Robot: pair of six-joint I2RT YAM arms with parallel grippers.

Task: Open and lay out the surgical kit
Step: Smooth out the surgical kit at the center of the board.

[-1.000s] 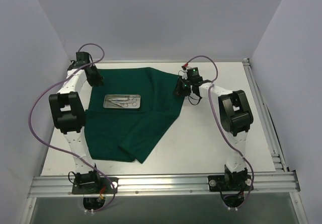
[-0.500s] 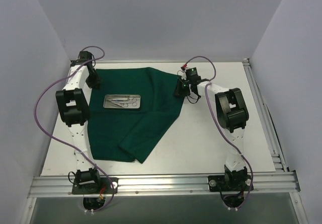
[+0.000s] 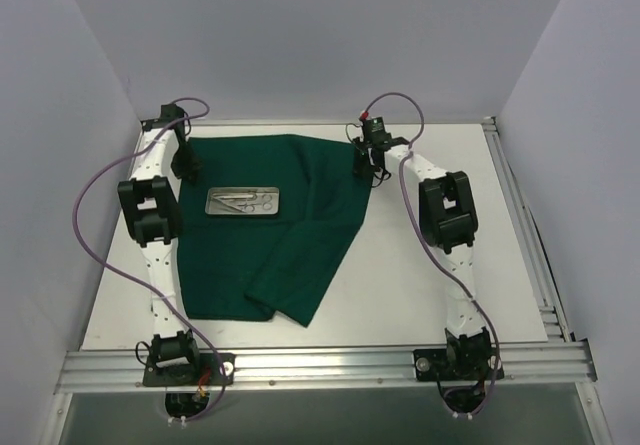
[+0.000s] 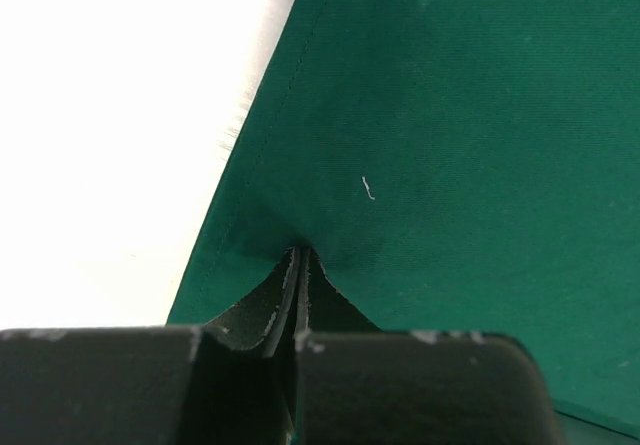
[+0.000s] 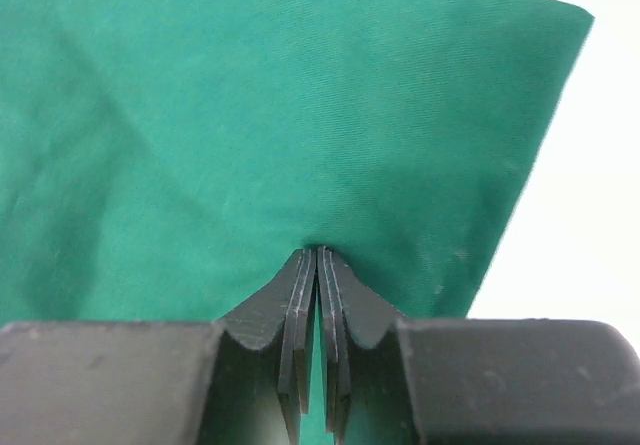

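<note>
Left jaws: pinched shut on far-left edge of wrap (image 3: 230,265). Wrap: dark green, spread on counter (image 3: 430,285), near-right part folded over. Tray (image 3: 211,203): on wrap, left of centre, holding scissors (image 3: 262,203). Right jaws: pinched shut on wrap's far-right corner.

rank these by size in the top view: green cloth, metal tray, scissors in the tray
1. green cloth, by far the largest
2. metal tray, lying on the cloth
3. scissors, inside the tray, smallest

All three lie at a similar depth, so nearness hardly skews the order.
</note>
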